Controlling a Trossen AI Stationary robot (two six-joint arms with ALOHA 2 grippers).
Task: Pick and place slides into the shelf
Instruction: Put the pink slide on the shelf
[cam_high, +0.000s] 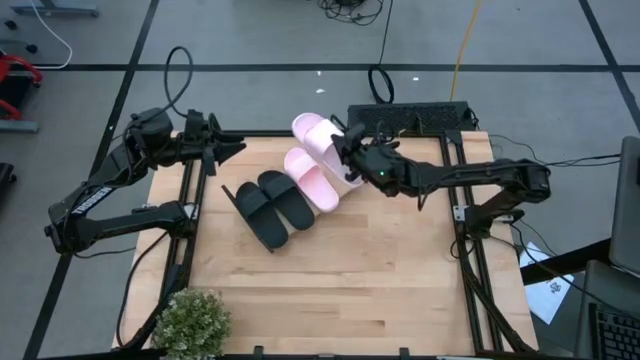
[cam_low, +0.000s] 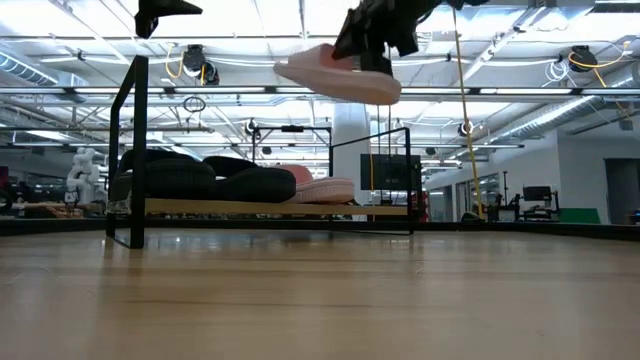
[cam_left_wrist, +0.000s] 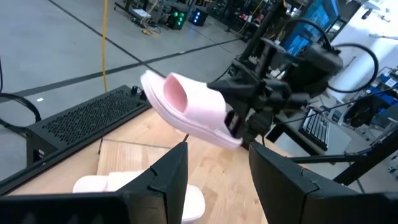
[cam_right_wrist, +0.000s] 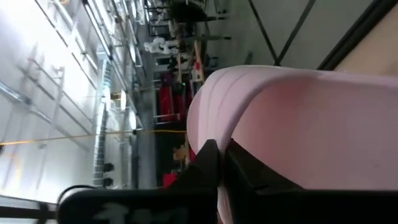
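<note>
Light was bright and even, pouring from overhead ceiling strips that blew out to white glare beyond the fingers (cam_right_wrist: 205, 163) of the right wrist camera — shadows on the tabletop (cam_high: 330, 280) stayed faint. Close in, the pink slide (cam_right_wrist: 311, 124) was soft — blurred.

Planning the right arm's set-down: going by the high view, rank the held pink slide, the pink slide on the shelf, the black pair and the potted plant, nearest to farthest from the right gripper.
1. Held pink slide, in the right gripper.
2. Pink slide on the shelf, just beside it toward the left arm.
3. Black pair, farther along the shelf.
4. Potted plant, at the table's near left corner.
</note>
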